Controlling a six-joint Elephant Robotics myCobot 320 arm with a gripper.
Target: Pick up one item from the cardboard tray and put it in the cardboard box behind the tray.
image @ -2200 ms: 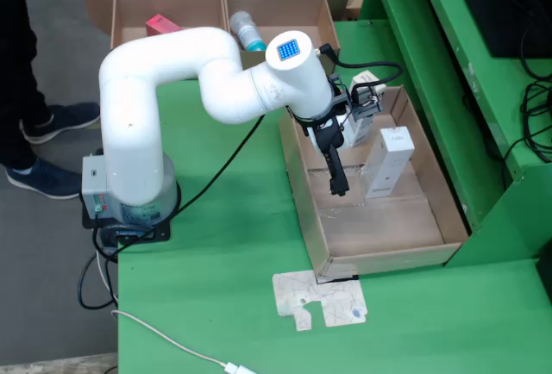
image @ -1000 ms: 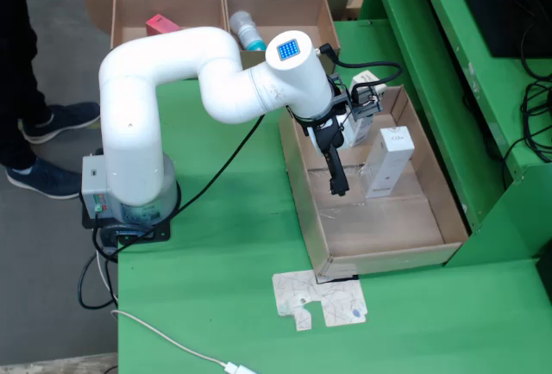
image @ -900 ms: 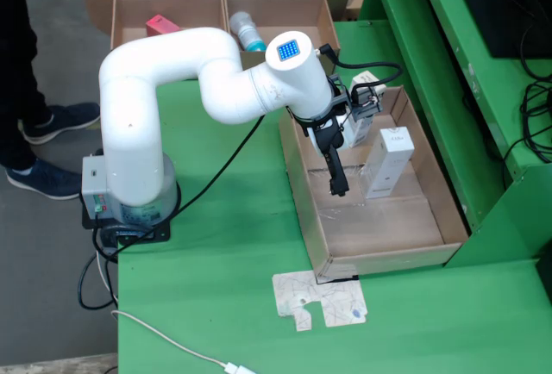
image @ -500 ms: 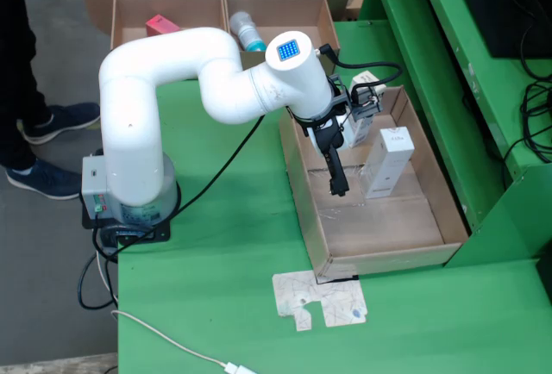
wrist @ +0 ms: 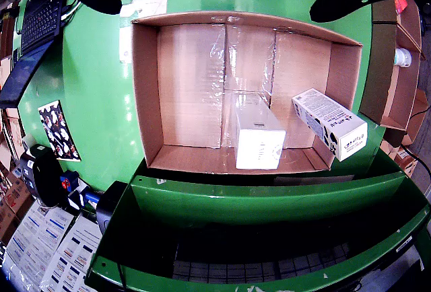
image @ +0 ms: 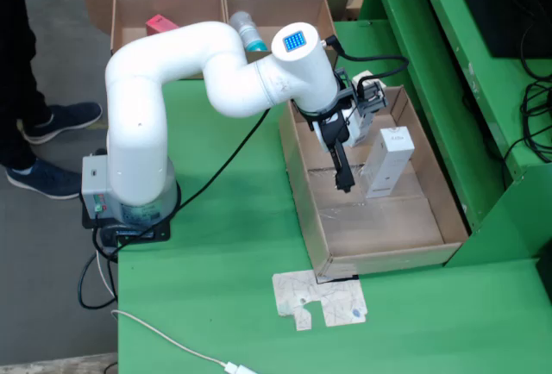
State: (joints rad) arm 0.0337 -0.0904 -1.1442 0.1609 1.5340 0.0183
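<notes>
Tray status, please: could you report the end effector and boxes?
End effector open, empty, over tray. Two white boxes inside: one mid-tray, one against the wall. Nothing in the way.

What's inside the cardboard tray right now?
Two white cartons: one box standing against a long wall of the cardboard tray, another tilted carton leaning in a corner. The rest is bare floor. The overhead view partly hides the tilted one behind the gripper.

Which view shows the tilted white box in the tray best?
The gripper view: the tilted box is unobstructed, leaning in the tray corner, printed side visible. In the fixed view the arm hides most of it.
</notes>
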